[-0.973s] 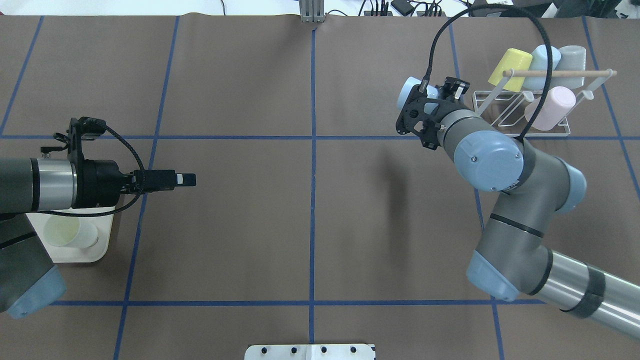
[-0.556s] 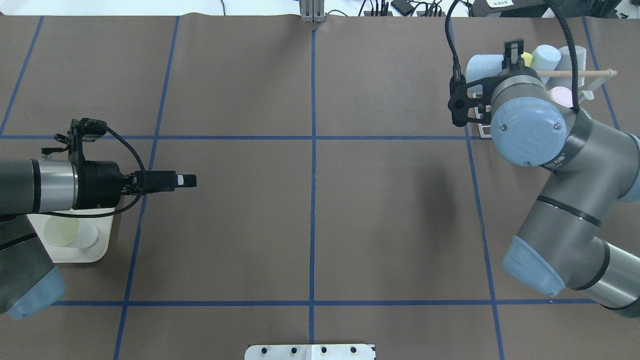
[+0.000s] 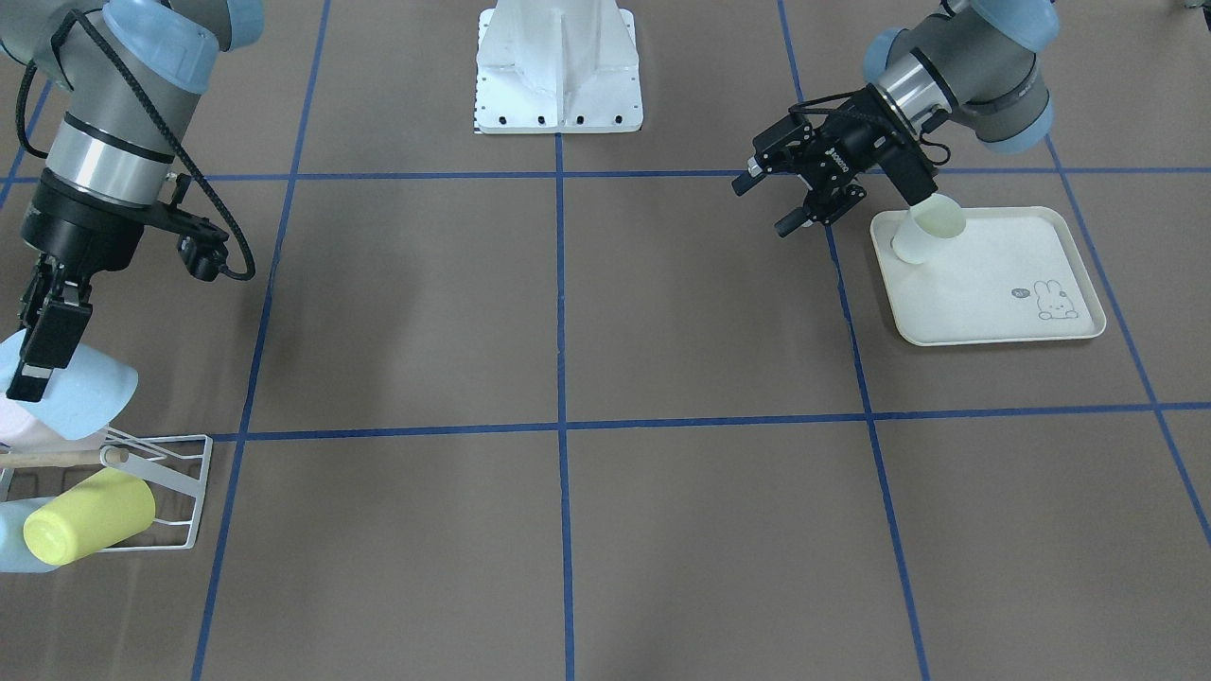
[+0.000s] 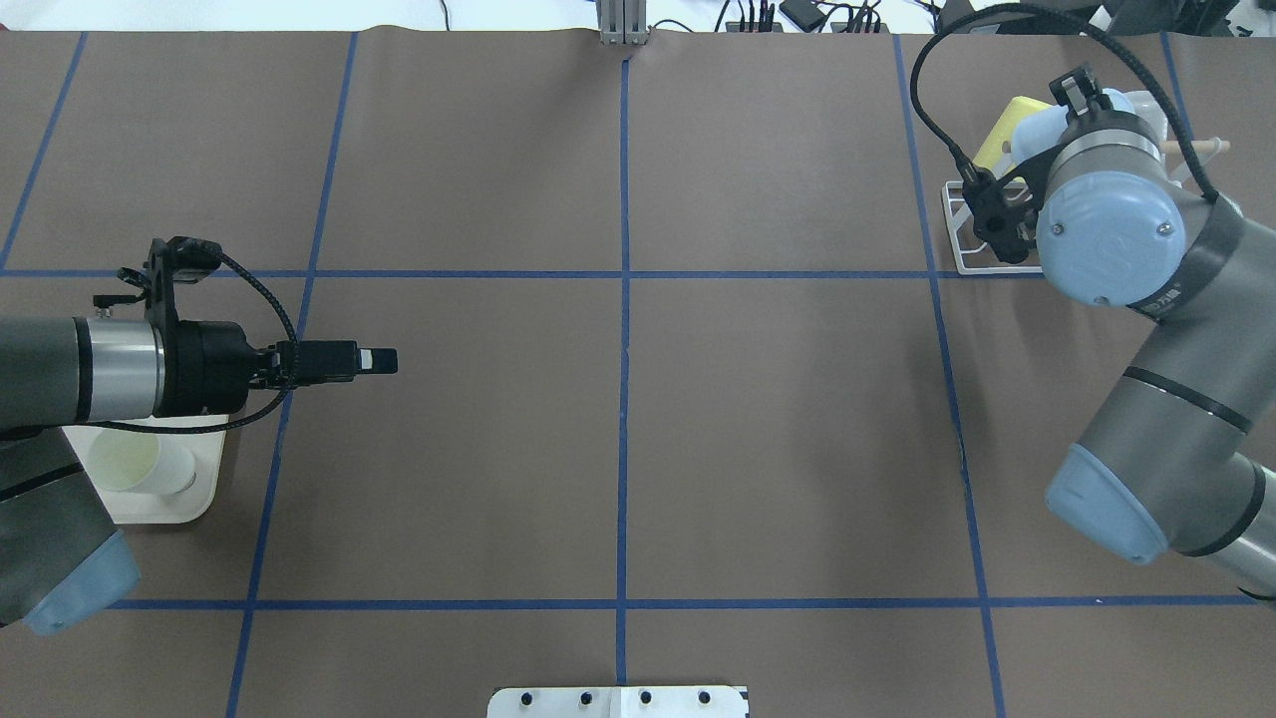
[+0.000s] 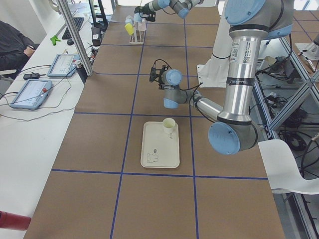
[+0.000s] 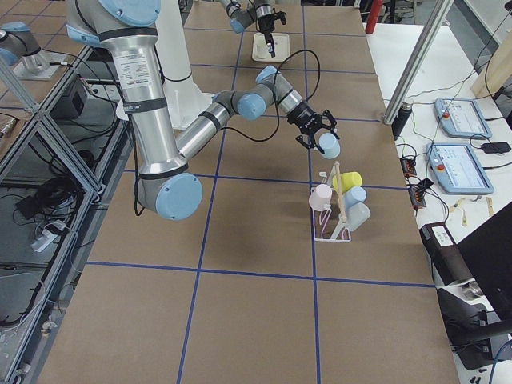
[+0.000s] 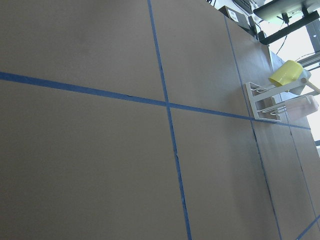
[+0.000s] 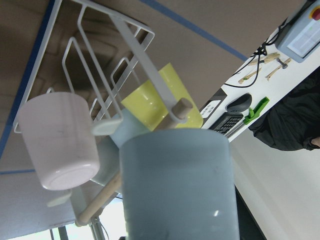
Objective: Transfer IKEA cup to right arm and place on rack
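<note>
R gripper (image 3: 28,378) is clamped on the pale-blue IKEA cup (image 3: 90,392). One finger runs down the cup's outside wall and the other is hidden, with the jaws held well apart by the cup. L gripper (image 3: 762,203) is spread wide w/ nothing between the fingers, off the table (image 4: 778,449), just beside the cream tray (image 3: 1003,293) at the robot's-left edge. A whitish cup (image 3: 922,236) stands upright on the tray corner nearest it. IKEA cup hangs tilted just over the rack (image 4: 982,267) in the far corner on the robot's right; can't tell if they touch. R wrist view shows what the overhead doesn't: the blue cup up close, the dowel (image 8: 180,109) tip right at its top edge, w/ a yellow cup (image 8: 150,102) and a pink cup (image 8: 62,135) on the prongs behind. In the overhead the wrist covers the gripper and most of the cup. L wrist view gives only brown paper, blue tape and the rack far off. R arm (image 4: 1166,389) is folded at the elbow, wrist slanting down over the rack. L gripper slants down, well above the table, pointing at the table's middle.
</note>
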`<action>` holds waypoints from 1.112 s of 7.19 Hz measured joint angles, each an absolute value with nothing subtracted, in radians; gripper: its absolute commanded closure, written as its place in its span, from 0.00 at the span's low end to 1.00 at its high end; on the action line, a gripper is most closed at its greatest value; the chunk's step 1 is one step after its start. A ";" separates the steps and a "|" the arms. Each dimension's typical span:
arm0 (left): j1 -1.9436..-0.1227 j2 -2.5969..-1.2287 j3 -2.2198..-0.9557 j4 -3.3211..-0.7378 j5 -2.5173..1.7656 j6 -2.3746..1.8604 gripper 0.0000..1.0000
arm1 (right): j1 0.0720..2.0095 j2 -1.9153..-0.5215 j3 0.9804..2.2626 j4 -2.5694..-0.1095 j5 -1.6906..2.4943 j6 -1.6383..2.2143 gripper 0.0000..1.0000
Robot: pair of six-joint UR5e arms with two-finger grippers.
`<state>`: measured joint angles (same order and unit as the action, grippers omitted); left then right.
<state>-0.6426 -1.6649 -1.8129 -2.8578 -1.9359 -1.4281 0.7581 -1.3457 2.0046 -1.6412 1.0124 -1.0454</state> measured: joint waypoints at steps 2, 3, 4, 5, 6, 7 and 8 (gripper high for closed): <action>-0.641 -1.667 -1.812 -2.858 -1.936 -1.428 0.00 | 0.768 -1.376 1.985 -1.640 1.008 -1.093 1.00; -0.640 -1.668 -1.812 -2.858 -1.936 -1.428 0.00 | 0.767 -1.378 1.971 -1.638 1.006 -1.091 1.00; -0.640 -1.668 -1.812 -2.858 -1.937 -1.428 0.00 | 0.767 -1.378 1.956 -1.635 1.006 -1.087 1.00; -0.640 -1.668 -1.812 -2.858 -1.936 -1.428 0.00 | 0.766 -1.375 1.946 -1.632 1.006 -1.081 1.00; -0.640 -1.669 -1.812 -2.858 -1.936 -1.428 0.00 | 0.764 -1.372 1.942 -1.632 1.006 -1.071 1.00; -0.640 -1.669 -1.812 -2.858 -1.936 -1.428 0.00 | 0.761 -1.371 1.940 -1.631 1.007 -1.056 1.00; -0.640 -1.668 -1.812 -2.858 -1.936 -1.428 0.00 | 0.757 -1.371 1.935 -1.631 1.008 -1.044 1.00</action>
